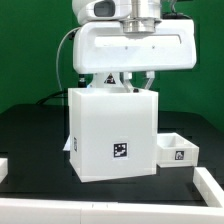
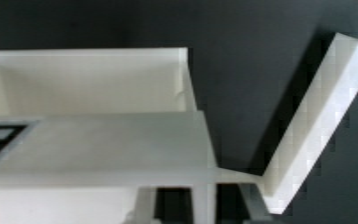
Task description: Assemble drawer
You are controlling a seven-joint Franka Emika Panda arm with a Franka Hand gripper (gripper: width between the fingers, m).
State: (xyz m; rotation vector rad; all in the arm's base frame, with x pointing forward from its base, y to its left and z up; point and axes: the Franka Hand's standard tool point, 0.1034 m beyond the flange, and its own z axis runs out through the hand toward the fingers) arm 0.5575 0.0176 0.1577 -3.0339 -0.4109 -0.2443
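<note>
The large white drawer housing (image 1: 110, 135) is held just above the black table, a square tag (image 1: 120, 151) on its near face. A small shallow tray (image 1: 178, 150) with its own tag sits against its lower side at the exterior view's right. My gripper (image 1: 127, 86) reaches down onto the housing's top edge. In the wrist view the dark fingers (image 2: 160, 205) stand close together with a thin white wall of the housing (image 2: 105, 130) between them; the gripper (image 2: 194, 205) looks shut on it. A white border strip of the table runs off at an angle.
White raised strips border the table at the front (image 1: 110, 208), at the exterior view's left (image 1: 3, 168) and right (image 1: 208, 186). A green backdrop stands behind. The white arm body (image 1: 130, 45) hangs above the housing.
</note>
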